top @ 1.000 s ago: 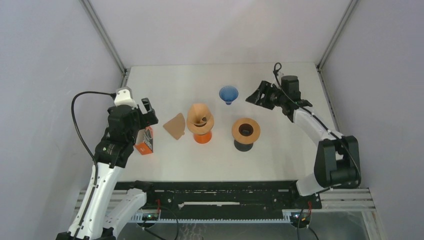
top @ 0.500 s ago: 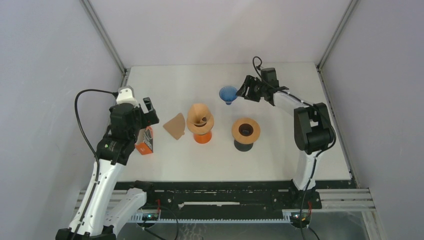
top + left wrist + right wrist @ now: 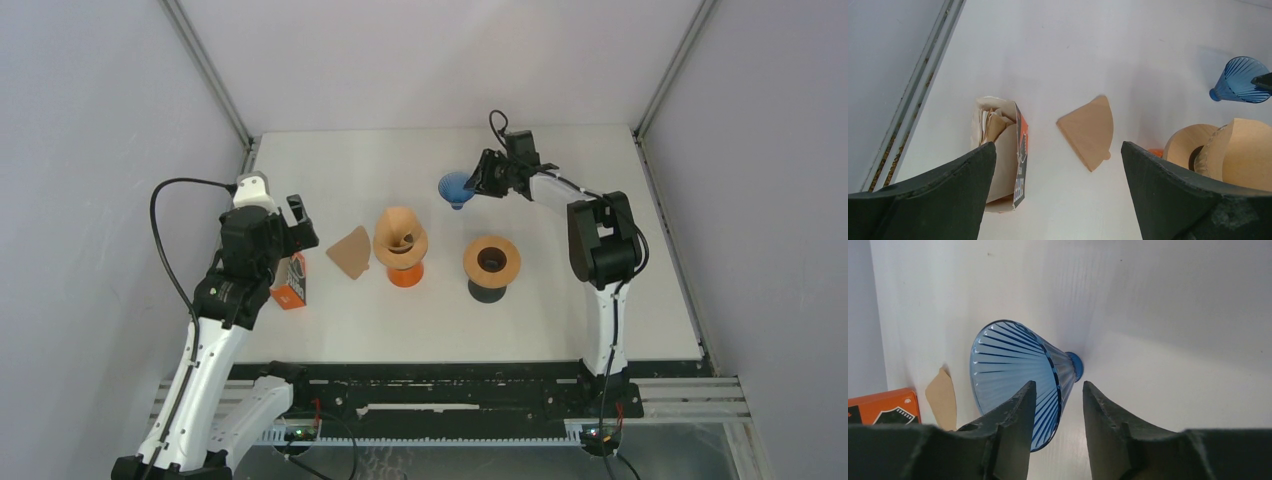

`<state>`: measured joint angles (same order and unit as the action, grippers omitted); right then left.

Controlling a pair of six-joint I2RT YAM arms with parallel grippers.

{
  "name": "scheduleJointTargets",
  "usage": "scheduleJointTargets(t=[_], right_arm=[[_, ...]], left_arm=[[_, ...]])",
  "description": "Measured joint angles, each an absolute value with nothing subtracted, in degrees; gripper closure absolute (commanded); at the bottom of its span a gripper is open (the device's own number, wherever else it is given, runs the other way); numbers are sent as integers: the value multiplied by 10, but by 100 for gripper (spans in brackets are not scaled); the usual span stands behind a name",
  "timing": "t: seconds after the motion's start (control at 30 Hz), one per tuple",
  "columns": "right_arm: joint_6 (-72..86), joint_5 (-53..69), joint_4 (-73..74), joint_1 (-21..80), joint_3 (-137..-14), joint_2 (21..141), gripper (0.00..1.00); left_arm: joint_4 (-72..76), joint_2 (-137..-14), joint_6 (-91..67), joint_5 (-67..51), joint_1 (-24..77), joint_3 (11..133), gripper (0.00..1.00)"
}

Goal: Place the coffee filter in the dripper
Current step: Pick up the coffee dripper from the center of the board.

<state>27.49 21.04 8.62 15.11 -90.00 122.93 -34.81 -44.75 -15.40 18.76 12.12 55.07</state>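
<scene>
A flat brown coffee filter (image 3: 350, 252) lies on the white table; it also shows in the left wrist view (image 3: 1088, 131). A blue ribbed glass dripper (image 3: 457, 187) stands mouth-up at the back. My right gripper (image 3: 481, 180) is open at its rim. In the right wrist view its jaws (image 3: 1058, 387) straddle the wall of the dripper (image 3: 1013, 365), one finger inside the cone and one outside, with a gap still showing. My left gripper (image 3: 300, 232) is open and empty, hovering above the table (image 3: 1058, 150) between the filter and an orange filter box (image 3: 1018, 155).
The orange filter box (image 3: 290, 282) with several filters lies at the left. A dripper on an orange base (image 3: 402, 245) holds a brown filter. A wood-rimmed dripper on a black base (image 3: 491, 262) stands to its right.
My right arm has swung left across the back of the table and brought its open fingers onto the blue dripper's rim. My left arm has barely moved.
</scene>
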Motion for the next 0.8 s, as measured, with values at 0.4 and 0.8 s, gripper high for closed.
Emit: scheduleJointTargets(t=[0.4,0.8], right_arm=[[252,188,128,151,-905,1227,96],[229,183,173,149,-850,1105,100]], left_arm=[[-348,-446,-154,183,121,551,0],[-347,-432,-154,154,121,551,0]])
